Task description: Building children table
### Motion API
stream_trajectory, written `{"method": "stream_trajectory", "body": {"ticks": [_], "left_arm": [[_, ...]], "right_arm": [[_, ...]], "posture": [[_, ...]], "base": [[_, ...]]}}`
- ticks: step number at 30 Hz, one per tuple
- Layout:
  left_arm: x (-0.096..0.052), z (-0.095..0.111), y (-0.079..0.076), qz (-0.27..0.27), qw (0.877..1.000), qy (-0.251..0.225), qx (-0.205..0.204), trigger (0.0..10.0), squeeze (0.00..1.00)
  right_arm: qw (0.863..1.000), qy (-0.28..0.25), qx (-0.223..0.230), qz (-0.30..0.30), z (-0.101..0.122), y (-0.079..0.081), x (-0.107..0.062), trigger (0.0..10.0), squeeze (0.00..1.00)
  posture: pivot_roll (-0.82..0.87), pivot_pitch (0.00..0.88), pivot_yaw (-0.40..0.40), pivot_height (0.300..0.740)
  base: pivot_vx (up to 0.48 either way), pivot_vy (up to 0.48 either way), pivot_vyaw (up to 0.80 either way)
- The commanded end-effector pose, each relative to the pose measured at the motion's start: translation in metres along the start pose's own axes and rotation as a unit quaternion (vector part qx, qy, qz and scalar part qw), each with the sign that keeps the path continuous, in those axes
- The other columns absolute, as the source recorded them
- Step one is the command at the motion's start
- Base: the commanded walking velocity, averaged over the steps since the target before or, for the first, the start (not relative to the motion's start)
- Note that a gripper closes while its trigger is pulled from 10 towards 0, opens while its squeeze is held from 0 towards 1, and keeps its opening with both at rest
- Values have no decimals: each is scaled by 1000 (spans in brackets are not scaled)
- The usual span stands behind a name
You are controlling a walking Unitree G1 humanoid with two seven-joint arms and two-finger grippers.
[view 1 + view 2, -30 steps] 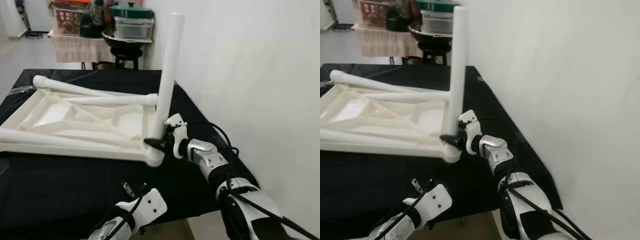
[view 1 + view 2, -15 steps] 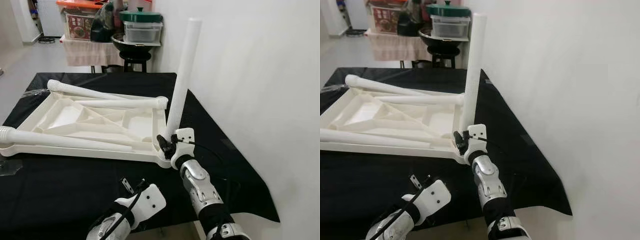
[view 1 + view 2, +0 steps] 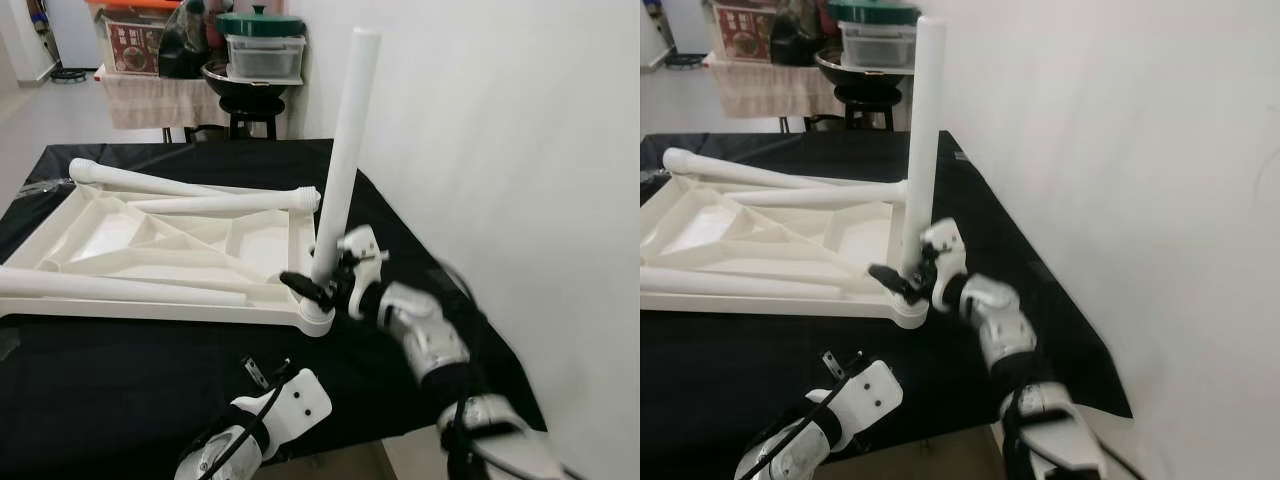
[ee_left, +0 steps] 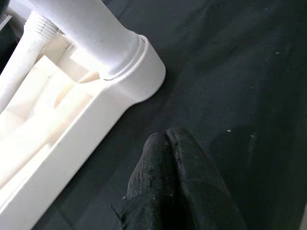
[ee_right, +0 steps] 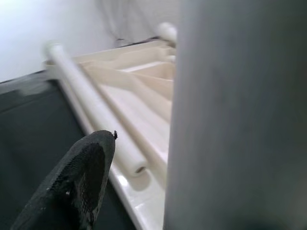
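Right gripper shifted a bit, open by upright leg at near-right corner socket of upside-down tabletop on black worktop. Loose legs lie flat across tabletop. Left gripper near, low, fingers pressed closed, holding nothing.

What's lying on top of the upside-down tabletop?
Three loose legs lie across the tabletop; a fourth leg stands in its corner socket, the right tool open by it. The rest is ribbing.
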State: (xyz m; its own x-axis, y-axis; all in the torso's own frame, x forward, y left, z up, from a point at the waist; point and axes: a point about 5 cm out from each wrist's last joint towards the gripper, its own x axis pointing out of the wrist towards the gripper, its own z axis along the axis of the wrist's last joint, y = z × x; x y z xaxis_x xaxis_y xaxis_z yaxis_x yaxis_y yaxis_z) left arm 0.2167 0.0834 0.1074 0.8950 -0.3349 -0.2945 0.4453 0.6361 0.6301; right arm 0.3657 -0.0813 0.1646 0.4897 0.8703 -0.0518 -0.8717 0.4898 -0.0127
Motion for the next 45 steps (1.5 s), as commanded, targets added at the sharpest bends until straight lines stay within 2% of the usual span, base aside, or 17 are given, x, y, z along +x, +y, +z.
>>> {"method": "stream_trajectory", "body": {"ticks": [1,7,8,9,10,11,28,29,30,31,32,33,35,38,40,44,45], "left_arm": [[3,0,-1,-3,1000,-1,-2,10000,0],[6,-1,-1,-3,1000,0,-3,10000,0],[7,-1,-1,-3,1000,0,-3,10000,0],[7,-1,-1,-3,1000,0,-3,10000,0],[7,-2,-1,-3,1000,0,-3,10000,0],[8,-2,0,-3,1000,0,-3,10000,0],[7,-4,-1,-3,1000,1,-3,10000,0],[6,-5,-1,-3,1000,1,-2,10000,0],[5,-5,-1,-3,1000,0,-2,10000,0],[5,-5,-1,-3,1000,0,-2,10000,0],[4,-5,-1,-2,1000,-1,-2,10000,0],[3,-5,-1,-2,1000,-1,-2,10000,0],[3,-6,0,-3,1000,0,-2,10000,0],[3,-6,0,-4,1000,0,-2,10000,0],[3,-6,0,-3,1000,-1,-2,10000,0],[3,-5,-1,-2,1000,-2,-1,10000,0],[3,-5,-1,-2,1000,-2,-1,10000,0]], "right_arm": [[998,27,11,57,-7,6,4,10000,0],[993,91,3,77,-9,-3,0,10000,0],[991,98,16,86,-10,-4,-2,8549,0],[991,98,16,86,-10,-4,-2,8549,0],[991,101,27,88,-11,-6,-4,1333,0],[990,106,39,83,-14,-7,-6,0,0],[993,99,58,31,-18,-11,-16,0,0],[989,60,94,-102,-23,-13,-8,0,0],[960,52,118,-249,-48,0,-8,0,0],[960,52,118,-249,-48,0,-8,0,0],[932,44,151,-326,-65,18,-10,0,0],[916,55,179,-356,-84,39,-6,0,0],[913,48,192,-356,-87,47,-1,0,0],[912,34,190,-362,-83,42,1,0,0],[914,28,147,-377,-71,25,0,0,0],[918,57,124,-373,-72,21,-1,0,0],[925,62,122,-354,-70,24,0,10000,231]], "posture": [[176,0,-144,740],[212,0,-172,740],[215,0,-170,740],[215,0,-170,740],[214,0,-168,740],[212,0,-166,740],[191,0,-168,740],[186,0,-183,740],[179,0,-178,740],[179,0,-178,740],[179,0,-178,740],[173,0,-151,740],[173,0,-151,740],[157,0,-139,740],[138,0,-140,740],[138,0,-142,740],[141,0,-147,740]], "base": [[0,0,0],[0,0,0],[0,0,0],[0,0,0],[0,0,0],[0,0,0],[0,0,0],[0,0,0],[0,0,0],[0,0,0],[0,0,0],[0,0,0],[0,0,0],[0,0,0],[0,0,0],[0,0,0],[0,0,0]]}}
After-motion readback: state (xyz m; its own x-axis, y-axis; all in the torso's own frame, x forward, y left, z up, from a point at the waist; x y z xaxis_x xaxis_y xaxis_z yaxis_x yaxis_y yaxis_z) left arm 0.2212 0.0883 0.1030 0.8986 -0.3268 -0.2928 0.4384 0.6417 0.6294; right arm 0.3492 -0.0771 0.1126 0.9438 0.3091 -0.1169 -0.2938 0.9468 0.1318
